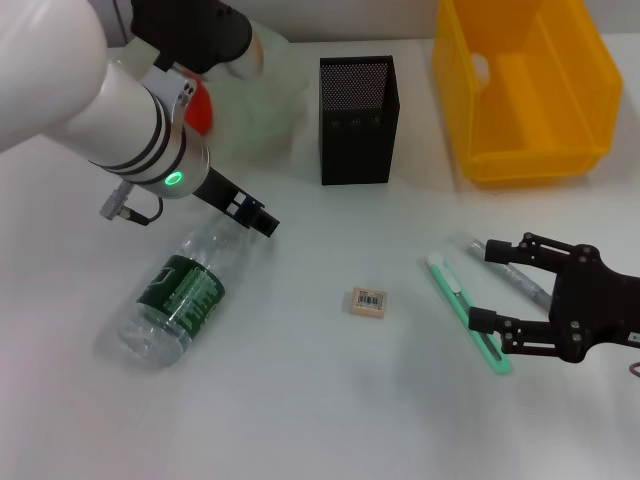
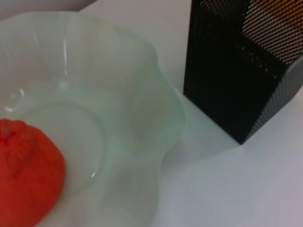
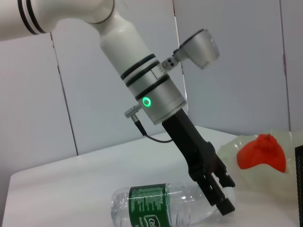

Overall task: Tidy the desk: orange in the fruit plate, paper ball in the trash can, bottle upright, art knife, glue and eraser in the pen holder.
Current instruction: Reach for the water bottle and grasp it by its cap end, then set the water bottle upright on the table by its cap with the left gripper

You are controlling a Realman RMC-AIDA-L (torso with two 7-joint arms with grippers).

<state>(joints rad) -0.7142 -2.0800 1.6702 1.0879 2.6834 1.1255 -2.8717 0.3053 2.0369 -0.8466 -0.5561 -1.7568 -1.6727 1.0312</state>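
The clear plastic bottle with a green label (image 1: 178,298) lies on its side on the white counter (image 1: 300,400), its long axis diagonal in the head view: base toward the near left, neck pointing up and right under the left hand (image 1: 262,222). That hand hangs just over the neck with its black fingers wide open, holding nothing. Behind it, the orange fruit (image 2: 26,172) sits in the translucent wavy-edged fruit plate (image 2: 142,109), beside the black mesh pen holder (image 1: 357,120). A yellow plastic bin (image 1: 525,90) stands at the far right. The small tan eraser (image 1: 369,301) lies mid-counter. The right hand (image 1: 480,285) hovers wide open and empty, straddling the green art knife (image 1: 462,308) and a grey glue stick (image 1: 524,281).
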